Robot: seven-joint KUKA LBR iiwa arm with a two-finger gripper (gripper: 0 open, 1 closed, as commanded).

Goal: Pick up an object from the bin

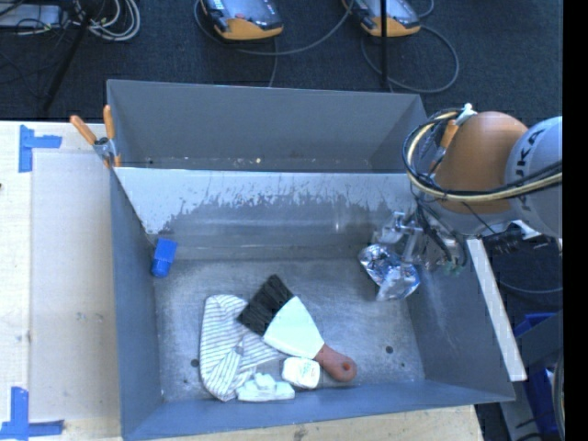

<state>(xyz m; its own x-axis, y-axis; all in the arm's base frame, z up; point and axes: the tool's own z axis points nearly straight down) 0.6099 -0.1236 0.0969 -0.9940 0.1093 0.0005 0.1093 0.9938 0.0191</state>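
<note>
The gripper (410,250) hangs at the right side of the grey bin (276,136), directly over a crumpled, shiny clear-plastic wrapper (390,274) that lies close to the right wall. I cannot tell whether the gripper is released or clenched on the wrapper. Well apart, toward the front left, a striped cloth (219,343), a black brush (265,304) and a white scraper with a reddish handle (296,329) lie heaped together, and a small blue block (163,256) sits by the left wall.

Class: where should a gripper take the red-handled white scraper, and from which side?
Probably by the red handle, from above: it is narrow and its end lies free on the bin floor, while the flat blade rests on the cloth.
</note>
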